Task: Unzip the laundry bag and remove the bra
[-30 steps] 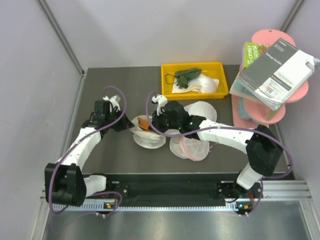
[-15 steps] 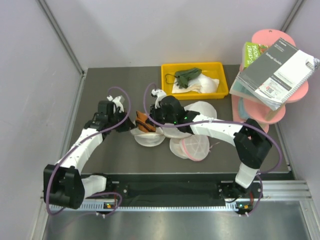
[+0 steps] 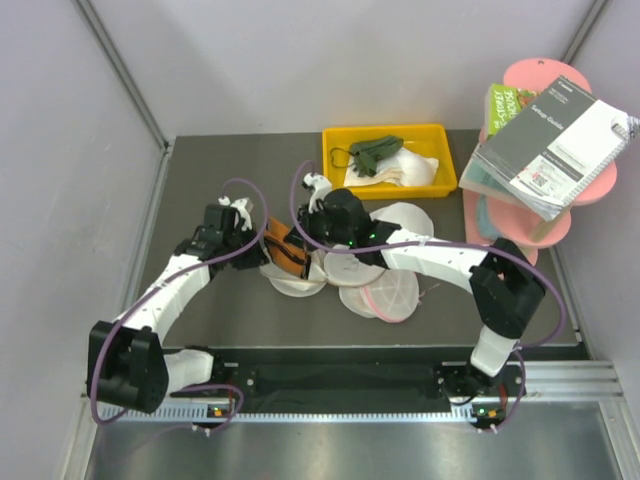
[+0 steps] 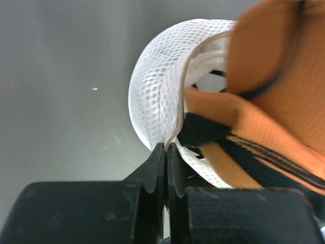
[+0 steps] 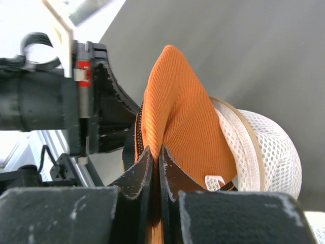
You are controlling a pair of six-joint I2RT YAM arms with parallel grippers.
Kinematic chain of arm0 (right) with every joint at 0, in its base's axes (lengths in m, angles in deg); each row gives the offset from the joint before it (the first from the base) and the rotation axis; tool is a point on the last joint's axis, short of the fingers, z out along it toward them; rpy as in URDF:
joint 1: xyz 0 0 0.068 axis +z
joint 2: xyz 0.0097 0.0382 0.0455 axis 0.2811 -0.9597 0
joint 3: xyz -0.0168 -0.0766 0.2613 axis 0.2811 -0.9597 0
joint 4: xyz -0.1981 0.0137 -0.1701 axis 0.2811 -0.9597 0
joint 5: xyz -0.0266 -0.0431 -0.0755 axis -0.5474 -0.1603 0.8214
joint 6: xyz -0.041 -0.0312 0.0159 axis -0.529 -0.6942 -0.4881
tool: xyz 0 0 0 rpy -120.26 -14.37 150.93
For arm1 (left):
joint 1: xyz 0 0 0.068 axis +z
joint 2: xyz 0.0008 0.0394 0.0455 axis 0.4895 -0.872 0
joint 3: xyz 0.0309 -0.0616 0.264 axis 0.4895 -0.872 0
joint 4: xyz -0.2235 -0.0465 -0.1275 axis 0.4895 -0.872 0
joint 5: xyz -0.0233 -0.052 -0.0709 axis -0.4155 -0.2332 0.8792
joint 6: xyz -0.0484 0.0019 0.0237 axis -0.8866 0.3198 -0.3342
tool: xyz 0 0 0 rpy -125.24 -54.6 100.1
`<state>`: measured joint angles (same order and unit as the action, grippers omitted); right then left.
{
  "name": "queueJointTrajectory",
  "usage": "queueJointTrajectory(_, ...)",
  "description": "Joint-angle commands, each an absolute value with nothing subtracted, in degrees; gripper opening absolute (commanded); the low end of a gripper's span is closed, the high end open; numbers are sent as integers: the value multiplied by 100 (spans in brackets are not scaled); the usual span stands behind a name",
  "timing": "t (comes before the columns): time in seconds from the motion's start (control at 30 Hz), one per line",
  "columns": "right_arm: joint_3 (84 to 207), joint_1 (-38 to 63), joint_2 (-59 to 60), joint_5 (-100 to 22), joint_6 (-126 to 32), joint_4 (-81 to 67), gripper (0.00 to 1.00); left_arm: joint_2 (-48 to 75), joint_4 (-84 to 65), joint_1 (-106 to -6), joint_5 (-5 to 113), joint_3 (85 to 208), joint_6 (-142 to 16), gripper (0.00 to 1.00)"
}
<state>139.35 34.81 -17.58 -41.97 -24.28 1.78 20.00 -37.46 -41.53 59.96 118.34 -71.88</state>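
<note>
The laundry bag, a round white mesh pod with a beige-tan rim, lies open mid-table. It also shows in the left wrist view and the right wrist view. An orange bra with black trim sticks partly out of it, also seen in the left wrist view and the right wrist view. My left gripper is shut on the bag's beige rim at its left side. My right gripper is shut on a fold of the bra, lifted above the bag.
A pink-rimmed round mesh bag and plain white mesh bags lie right of the pod. A yellow tray with cloths stands at the back. A pink stand with books is at the right edge.
My right gripper has moved back and left, drawing the orange bra further out of the bag. My left gripper has shifted slightly toward the front, still holding the rim.
</note>
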Motion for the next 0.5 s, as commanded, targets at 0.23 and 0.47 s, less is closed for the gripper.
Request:
queueJointTrajectory(0.23,13445,3149,-111,-3881,-2594,89,0,2013,-3866,-4170,5742,12067,-7183,0)
queueJointTrajectory(0.47,13347,2675,602,-3820,-2726,-157,0,2048,-3839,-4170,5759,12059,-7183,0)
